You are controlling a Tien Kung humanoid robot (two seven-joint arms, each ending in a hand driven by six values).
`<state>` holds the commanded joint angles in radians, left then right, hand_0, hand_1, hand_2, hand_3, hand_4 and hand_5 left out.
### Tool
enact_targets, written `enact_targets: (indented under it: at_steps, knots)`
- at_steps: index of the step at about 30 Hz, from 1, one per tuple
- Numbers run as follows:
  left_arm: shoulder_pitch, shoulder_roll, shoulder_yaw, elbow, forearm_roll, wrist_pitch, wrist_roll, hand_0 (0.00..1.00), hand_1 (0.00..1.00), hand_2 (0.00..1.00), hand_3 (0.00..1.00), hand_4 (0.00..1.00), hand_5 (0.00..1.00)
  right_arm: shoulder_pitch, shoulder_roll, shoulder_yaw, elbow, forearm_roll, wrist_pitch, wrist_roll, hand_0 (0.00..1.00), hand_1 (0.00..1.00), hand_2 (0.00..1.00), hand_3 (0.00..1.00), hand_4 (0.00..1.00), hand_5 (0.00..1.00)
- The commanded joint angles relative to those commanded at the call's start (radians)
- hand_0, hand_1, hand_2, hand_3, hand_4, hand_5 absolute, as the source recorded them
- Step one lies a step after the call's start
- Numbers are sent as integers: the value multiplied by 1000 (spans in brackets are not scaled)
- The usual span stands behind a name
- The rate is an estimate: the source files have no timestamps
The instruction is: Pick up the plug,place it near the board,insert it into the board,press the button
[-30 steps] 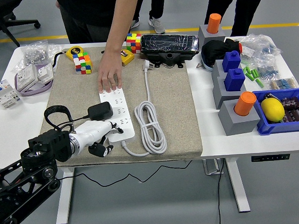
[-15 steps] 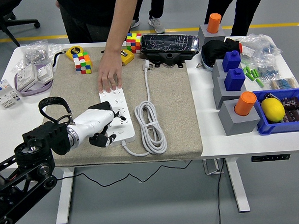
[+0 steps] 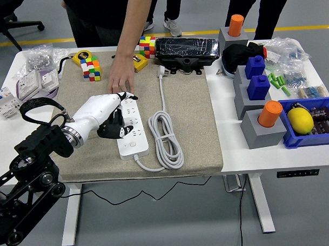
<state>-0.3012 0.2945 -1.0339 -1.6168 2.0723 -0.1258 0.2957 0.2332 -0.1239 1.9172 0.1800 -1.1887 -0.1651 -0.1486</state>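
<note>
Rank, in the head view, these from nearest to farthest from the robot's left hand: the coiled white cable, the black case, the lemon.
Measured from the left hand:
1. Coiled white cable, just right of it on the mat.
2. Black case, at the far edge.
3. Lemon, in the blue bin, far right.

Two colour cubes (image 3: pixel 90 69); two orange cylinders (image 3: pixel 270 113); two blue blocks (image 3: pixel 258 86); one lemon (image 3: pixel 300 120); one power strip (image 3: pixel 133 136); two tape measures (image 3: pixel 81 55).

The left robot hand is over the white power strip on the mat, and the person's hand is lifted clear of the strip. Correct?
Not quite. In the head view the person's hand rests on the far end of the power strip, not lifted clear. The left robot hand is over the strip.
</note>
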Motion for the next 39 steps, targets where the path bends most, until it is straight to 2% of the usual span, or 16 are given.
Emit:
enact_targets:
  at_steps: [4, 5, 11, 16, 17, 22, 23, 28, 29, 39]
  knots:
    - [0, -12, -20, 35, 6, 9, -9, 698, 878, 869, 985, 998, 448, -1, 0, -2, 0, -1, -1, -1, 781, 720, 718, 751, 998, 914]
    - [-1, -13, -22, 43, 7, 9, -9, 856, 978, 967, 998, 998, 496, -1, -1, -2, 0, -2, -1, -2, 781, 721, 718, 751, 998, 915]
    - [-8, -33, -32, 106, 22, 31, -24, 874, 973, 957, 992, 998, 486, -4, -1, -2, 0, -9, -3, -5, 782, 720, 717, 751, 998, 914]
    - [-21, -51, -38, 181, 38, 69, -45, 874, 973, 957, 992, 998, 486, -4, 0, -1, 0, -14, -4, -6, 782, 720, 717, 751, 998, 914]
    - [-23, -56, -42, 196, 52, 81, -47, 842, 916, 888, 948, 998, 411, -4, 0, -1, 0, -14, -4, -5, 781, 720, 717, 751, 998, 914]
    - [-34, -68, -46, 252, 86, 116, -58, 842, 916, 888, 948, 998, 411, -4, 0, 0, 0, -14, -4, -7, 781, 720, 717, 751, 998, 914]
    - [-35, -69, -46, 256, 88, 119, -59, 740, 811, 786, 842, 998, 274, -4, 0, 0, 0, -14, -4, -7, 781, 720, 717, 751, 998, 914]
    - [-48, -80, -49, 307, 118, 107, -57, 740, 811, 786, 842, 998, 274, -3, 0, 0, 0, -12, -4, -8, 781, 720, 717, 751, 998, 914]
    - [-50, -81, -47, 314, 118, 107, -58, 718, 798, 773, 798, 998, 222, -3, -1, 0, 0, -13, -4, -7, 781, 720, 717, 752, 998, 914]
    - [-69, -96, -46, 366, 128, 114, -66, 708, 788, 765, 768, 998, 251, 2, -1, 0, 0, -10, -4, -5, 780, 720, 717, 751, 998, 914]
